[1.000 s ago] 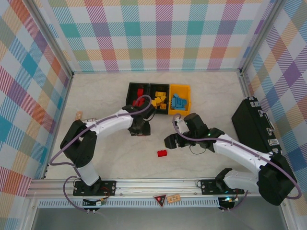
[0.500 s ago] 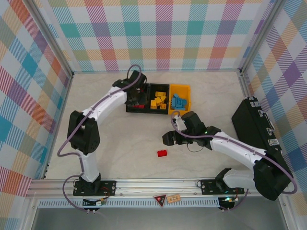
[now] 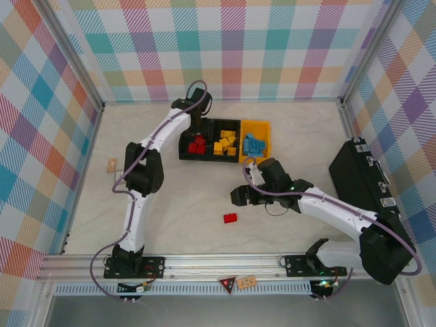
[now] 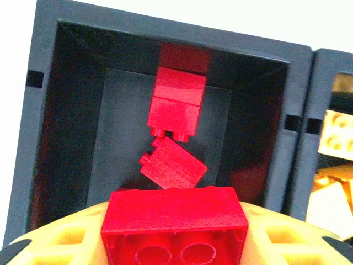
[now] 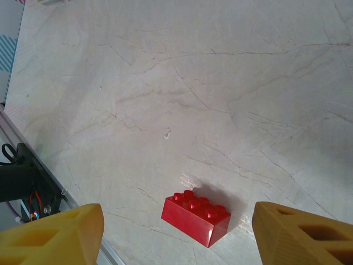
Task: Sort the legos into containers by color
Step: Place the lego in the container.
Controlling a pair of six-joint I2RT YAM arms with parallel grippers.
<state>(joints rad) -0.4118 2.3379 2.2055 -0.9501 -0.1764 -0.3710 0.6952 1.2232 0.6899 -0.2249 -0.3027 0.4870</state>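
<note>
Now left end effector tight on glossy red brick; right end effector spread.

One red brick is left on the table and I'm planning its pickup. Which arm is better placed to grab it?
Right. The right gripper hangs open right by the loose brick, while the left gripper is far off at the black bin, shut on another red brick.

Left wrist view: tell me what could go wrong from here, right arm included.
1. The held red brick hides the wall of the left black bin beneath it; released now, it might catch the rim and fall outside.
2. The loose red brick lies skewed to the open right fingers; closing might twist it or push it away.
</note>
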